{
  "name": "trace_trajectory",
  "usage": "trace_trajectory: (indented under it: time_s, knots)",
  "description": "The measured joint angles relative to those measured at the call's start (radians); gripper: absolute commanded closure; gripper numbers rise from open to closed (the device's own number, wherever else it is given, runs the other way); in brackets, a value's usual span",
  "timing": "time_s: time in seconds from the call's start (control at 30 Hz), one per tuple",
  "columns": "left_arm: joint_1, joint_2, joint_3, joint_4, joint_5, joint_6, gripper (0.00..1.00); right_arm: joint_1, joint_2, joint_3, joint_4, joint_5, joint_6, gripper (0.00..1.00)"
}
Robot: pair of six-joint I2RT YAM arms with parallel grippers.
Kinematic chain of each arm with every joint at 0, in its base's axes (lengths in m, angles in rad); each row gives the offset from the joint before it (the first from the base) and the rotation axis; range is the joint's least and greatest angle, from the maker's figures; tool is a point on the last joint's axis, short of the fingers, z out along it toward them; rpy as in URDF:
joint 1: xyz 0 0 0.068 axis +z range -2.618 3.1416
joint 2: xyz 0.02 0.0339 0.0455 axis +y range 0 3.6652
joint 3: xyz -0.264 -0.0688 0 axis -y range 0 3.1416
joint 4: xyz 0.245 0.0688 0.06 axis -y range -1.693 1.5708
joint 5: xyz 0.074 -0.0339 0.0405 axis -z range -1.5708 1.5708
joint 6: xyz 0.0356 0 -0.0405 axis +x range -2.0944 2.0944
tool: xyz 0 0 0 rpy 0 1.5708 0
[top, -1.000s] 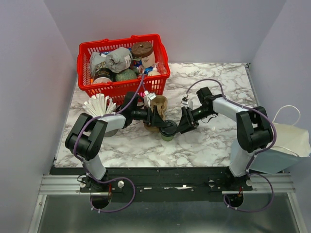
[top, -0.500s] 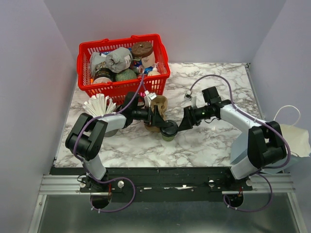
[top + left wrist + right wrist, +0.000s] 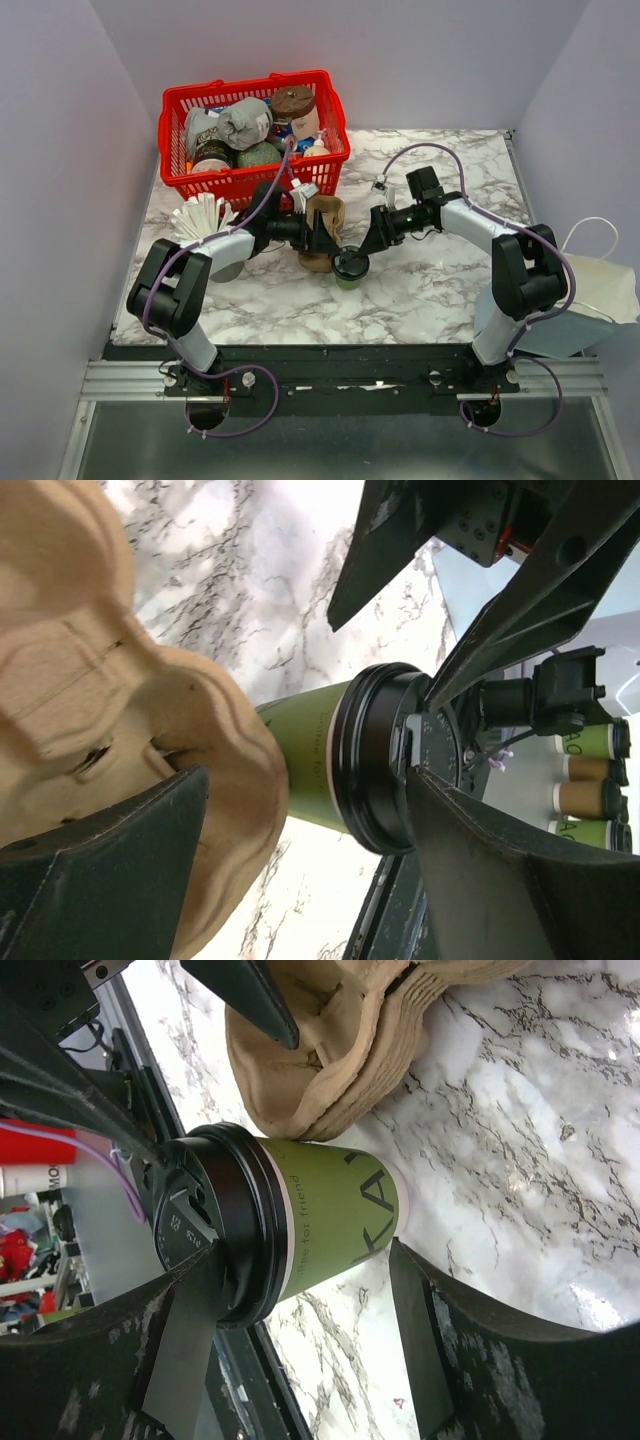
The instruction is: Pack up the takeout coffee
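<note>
Green paper and a black lid [image 3: 215, 1220] fill the gap ahead of the right gripper [image 3: 305, 1250]. The cup [image 3: 335, 1215] stands upright on the marble table [image 3: 440, 290] just beyond the tips. In the right wrist view its lid is toward one finger and its base toward the other. Those fingers [image 3: 420, 1340] stand apart, clamped on nothing. One tip overlaps the lid's rim in that view, and I cannot tell whether it touches. Past the cup from these fingers lies the carrier [image 3: 340, 1040], brown moulded pulp, its edge close beside the cup's wall.

The left gripper [image 3: 325, 238] faces the cup from the opposite side, its fingers [image 3: 100, 870] likewise wide apart and holding nothing. In the left wrist view one finger lies over the carrier and the other just beside the lid. The cup shows in the gap between the tips, beyond them. The carrier sits under and ahead of the left fingers, touching or almost touching the cup's side. Beyond the lid from the left fingers, the right gripper's dark fingers point back toward the cup.

From above, the cup lies between the two grippers, a little nearer the arms' bases than either set of tips. Behind the left fingers, well apart from the cup, are a red basket [image 3: 230, 185] of mixed goods and a bunch of white stirrers [image 3: 200, 215].
</note>
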Motion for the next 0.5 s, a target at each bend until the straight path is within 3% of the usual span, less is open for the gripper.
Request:
trace_trajectory:
  time_s: [0.5]
  knots:
    - [0.006,-0.014,-0.064,0.077,0.014,-0.069,0.23,-0.001,0.019,-0.016,0.030,-0.047,0.026,0.36]
